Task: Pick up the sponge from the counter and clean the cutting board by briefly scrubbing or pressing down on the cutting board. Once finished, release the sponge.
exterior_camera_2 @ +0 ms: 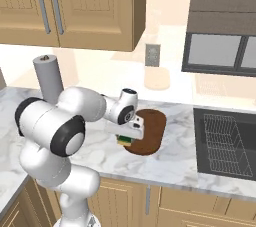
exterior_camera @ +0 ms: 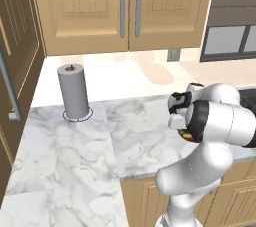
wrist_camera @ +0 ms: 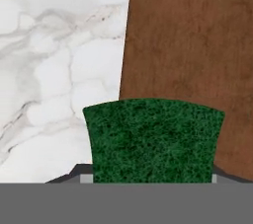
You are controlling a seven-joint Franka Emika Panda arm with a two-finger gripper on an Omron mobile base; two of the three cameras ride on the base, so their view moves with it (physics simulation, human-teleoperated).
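The green-topped sponge (wrist_camera: pixel 153 141) sits between my fingers in the hand view, and its sides hide most of the pads. From the right base view, the sponge (exterior_camera_2: pixel 123 140) shows its yellow layer under my gripper (exterior_camera_2: pixel 130 134), which is shut on it. It hangs at the left edge of the dark brown cutting board (exterior_camera_2: pixel 151 130). In the hand view the cutting board (wrist_camera: pixel 192 45) takes up the right side, and the white marble counter (wrist_camera: pixel 59 70) the left. I cannot tell whether the sponge touches the board.
A grey paper-towel cylinder (exterior_camera_2: pixel 48 78) stands at the back left of the counter (exterior_camera: pixel 74 92). A dark recessed basin with a wire rack (exterior_camera_2: pixel 225 143) lies right of the board. A pale beige oval patch (exterior_camera_2: pixel 157 78) lies by the back wall.
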